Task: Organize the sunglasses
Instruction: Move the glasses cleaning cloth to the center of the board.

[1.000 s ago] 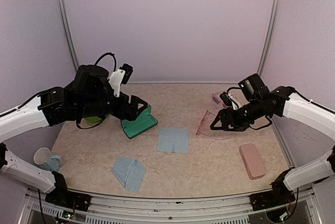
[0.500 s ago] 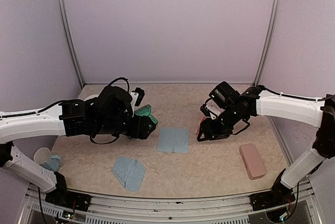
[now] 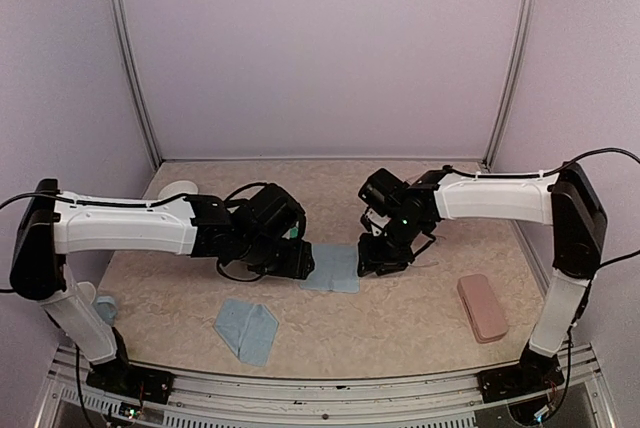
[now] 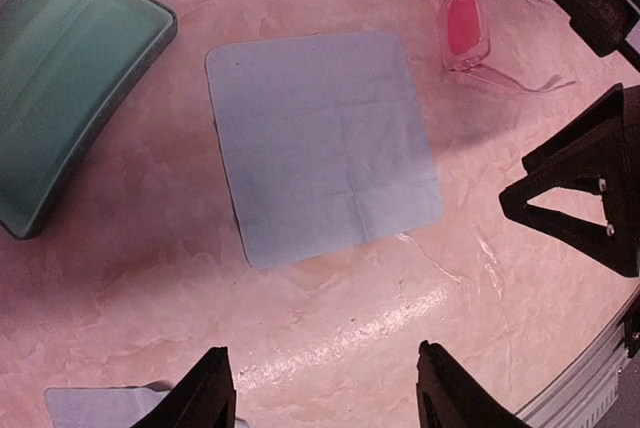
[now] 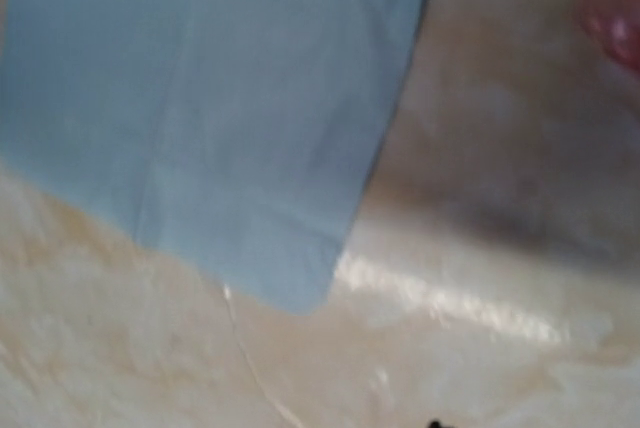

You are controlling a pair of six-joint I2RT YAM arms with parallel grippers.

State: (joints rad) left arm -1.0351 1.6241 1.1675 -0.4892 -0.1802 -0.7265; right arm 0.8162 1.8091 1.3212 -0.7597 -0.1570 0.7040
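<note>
Top external: left gripper and right gripper both low over the table, facing each other. Between their fingers, a flat light-blue cloth. Nearer the arm bases than the left fingers, a second cloth. Well out past the right fingers, a pink case. Cannot tell how far apart the right fingers stand.

Left wrist: fingers apart, clasping nothing. Straight ahead of them, the cloth. Ahead and left, an open green case. Ahead and right, the pink-red sunglasses, flat on the table, clear of the cloth.

Right wrist: own fingers out of frame. Close below, a cloth corner.
</note>
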